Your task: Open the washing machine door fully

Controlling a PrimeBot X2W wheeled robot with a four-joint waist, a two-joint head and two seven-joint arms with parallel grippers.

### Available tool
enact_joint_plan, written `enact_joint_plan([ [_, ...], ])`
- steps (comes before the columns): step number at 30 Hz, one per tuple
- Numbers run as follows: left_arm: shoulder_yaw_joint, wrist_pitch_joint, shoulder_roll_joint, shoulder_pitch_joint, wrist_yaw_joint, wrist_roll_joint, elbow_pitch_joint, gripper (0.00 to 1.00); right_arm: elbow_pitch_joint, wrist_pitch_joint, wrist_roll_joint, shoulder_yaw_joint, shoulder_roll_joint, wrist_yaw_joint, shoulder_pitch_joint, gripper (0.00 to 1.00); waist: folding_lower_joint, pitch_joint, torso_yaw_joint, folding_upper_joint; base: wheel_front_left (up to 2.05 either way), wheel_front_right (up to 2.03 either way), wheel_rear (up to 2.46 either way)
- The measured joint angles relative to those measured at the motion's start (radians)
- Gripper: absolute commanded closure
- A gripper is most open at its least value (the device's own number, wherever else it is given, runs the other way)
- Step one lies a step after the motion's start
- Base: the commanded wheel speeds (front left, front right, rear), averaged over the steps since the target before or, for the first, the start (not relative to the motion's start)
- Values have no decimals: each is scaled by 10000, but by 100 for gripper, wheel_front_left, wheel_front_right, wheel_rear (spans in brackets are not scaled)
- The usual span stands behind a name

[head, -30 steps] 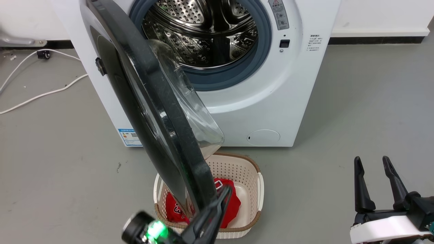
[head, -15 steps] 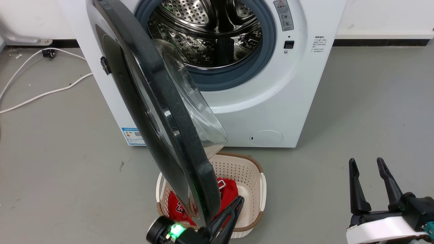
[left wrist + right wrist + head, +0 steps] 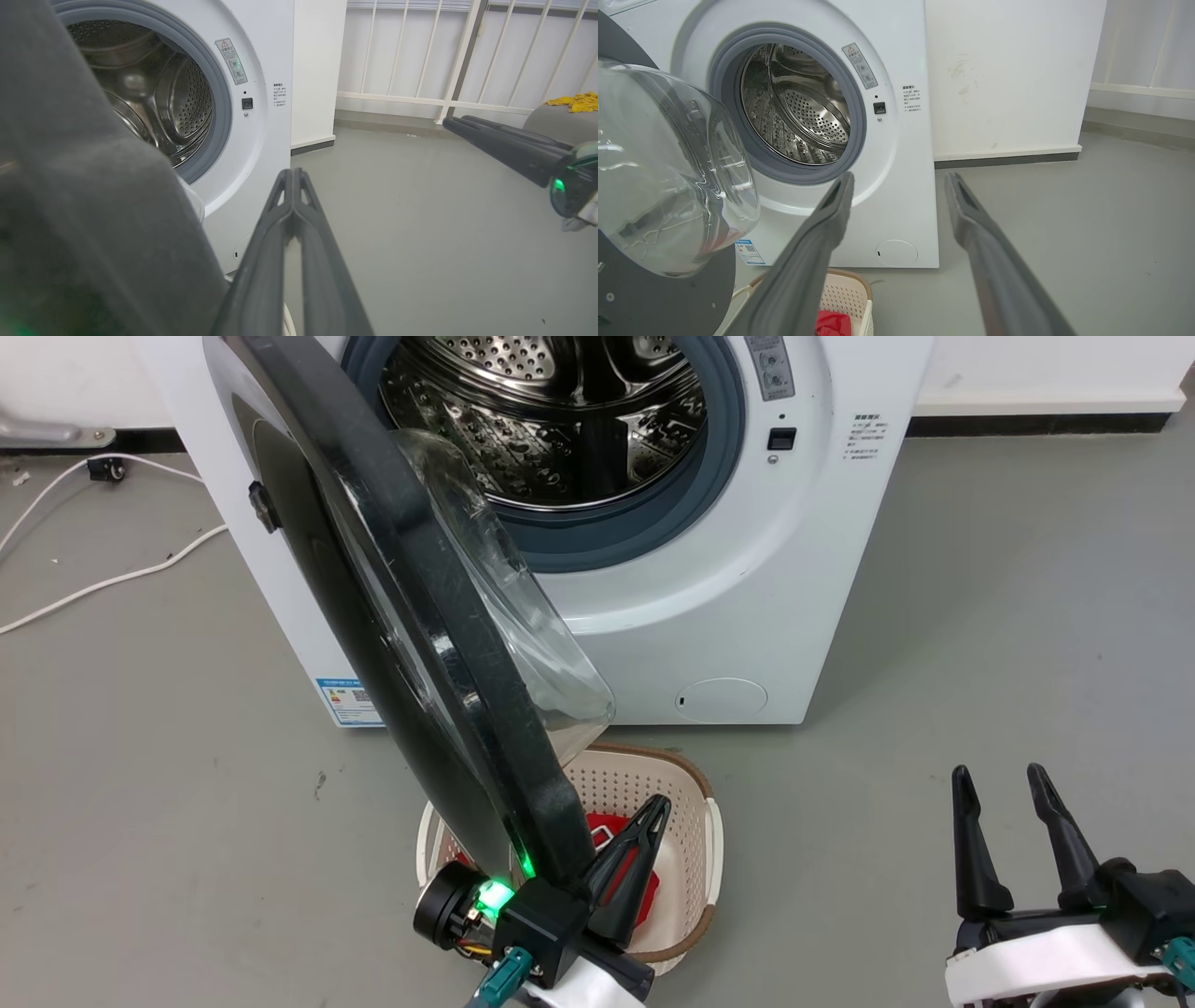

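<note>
Beside washing machine door (image 3: 448, 644) rim, left claw (image 3: 657, 805) pinched together, tilted up; right claw (image 3: 998, 777) spread.

glossy blk door (image 3: 439, 616), shiny steel drum (image 3: 551, 439)

left gripper (image 3: 657, 805): black tapered fingers (image 3: 630, 863), green led (image 3: 493, 896), teal connector (image 3: 504, 980); right gripper (image 3: 997, 775): white wrist shell (image 3: 1046, 957).
</note>
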Motion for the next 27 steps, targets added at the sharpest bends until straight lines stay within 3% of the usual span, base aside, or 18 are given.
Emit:
enact_joint_plan([
  [18, 468, 0, -71, 1071, 627, -148, -556, 100, 322, 0, 263, 12, 0, 0, 22, 0, -1, -301, 279, 0, 0, 0, 0],
  [27, 803, -8, -79, 1723, 633, 40, -1035, 100, 355, 2, 334, 58, 0, 0, 30, 0, -1, -218, 765, 0, 0, 0, 0],
])
